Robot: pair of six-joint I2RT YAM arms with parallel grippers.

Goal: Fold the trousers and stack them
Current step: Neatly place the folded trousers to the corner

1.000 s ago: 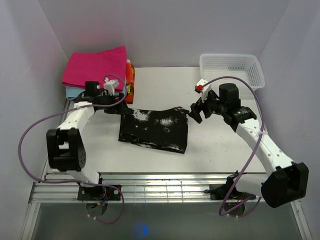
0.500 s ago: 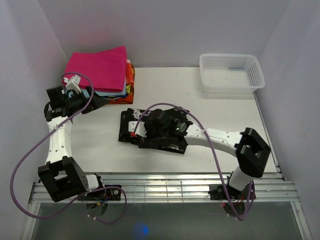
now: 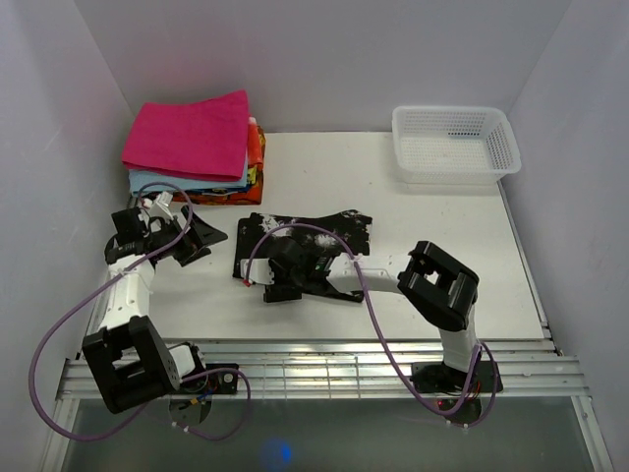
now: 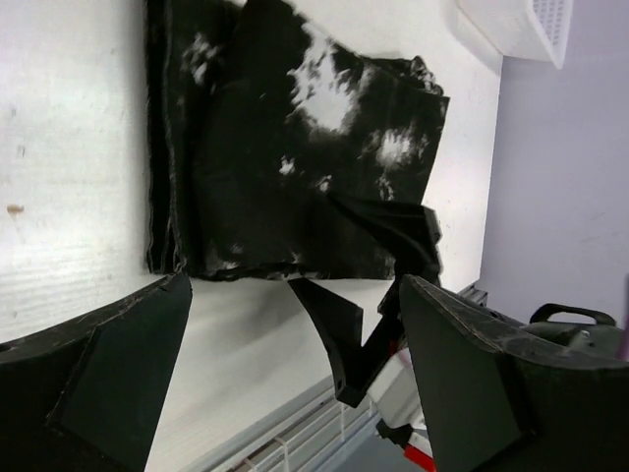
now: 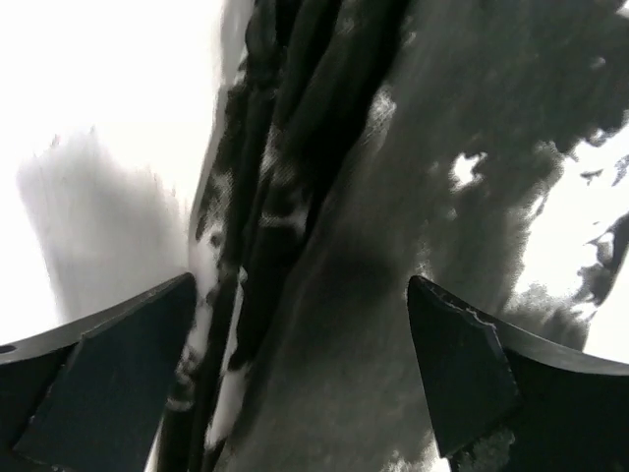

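Right end effector (image 3: 278, 279) stands with its jaws wide apart and nothing between them, low over the near-left part of the trousers (image 3: 324, 236); whether it touches the fabric I cannot tell. Left end effector (image 3: 203, 242) is likewise spread and empty, well above the desk (image 3: 432, 216) just left of the bundle, with its jaws facing that end. The trousers lie mid-desk as a compact folded block, several layers deep. The long axis runs roughly left to right across the desk, and the near edge slants a little nearer at its right end. Which end holds waist or hems cannot be made out. Assessment: folding looks complete, so stacking is the step in hand. The pile of folded cloths (image 3: 187, 138) sits at the far-left corner, near the bundle. The next move calls for a grip that takes every layer at one edge, so the fold does not open when the bundle is lifted towards the pile.
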